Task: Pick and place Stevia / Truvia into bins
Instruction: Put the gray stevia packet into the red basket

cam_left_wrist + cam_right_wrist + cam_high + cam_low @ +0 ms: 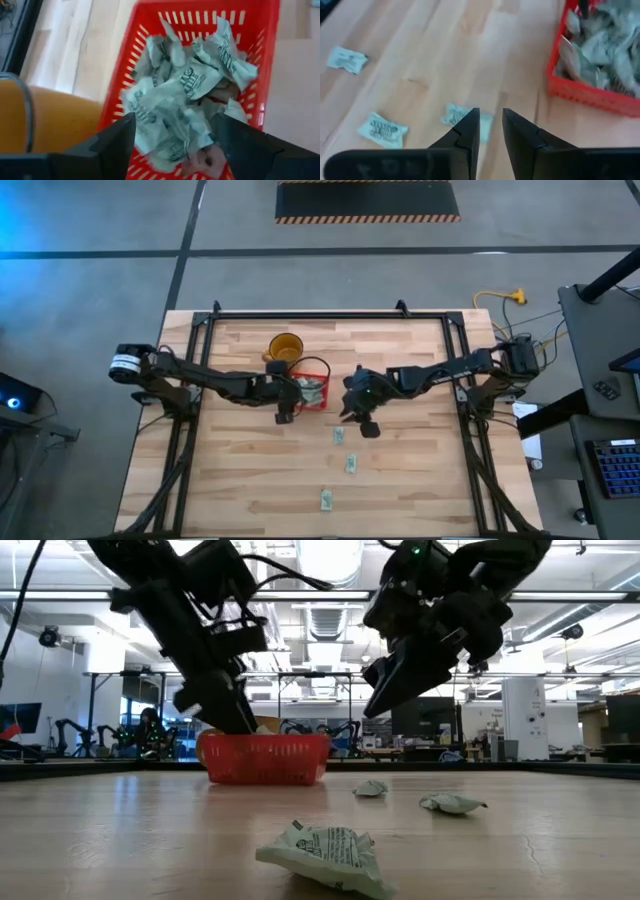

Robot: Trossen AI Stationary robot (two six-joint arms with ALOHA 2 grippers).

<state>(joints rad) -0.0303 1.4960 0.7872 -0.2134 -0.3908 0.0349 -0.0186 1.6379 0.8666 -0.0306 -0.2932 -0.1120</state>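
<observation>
While the left gripper hangs wide open over the red basket, sachets fill it. Beside the basket, the right gripper hovers, fingers narrowly parted, empty.

Overhead, table-level, two wrist cameras

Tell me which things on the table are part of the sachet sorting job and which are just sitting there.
Job: red basket full of sachets; three loose sachets on the table; left gripper open over the basket; right gripper.
Lying about: yellow cup.
</observation>
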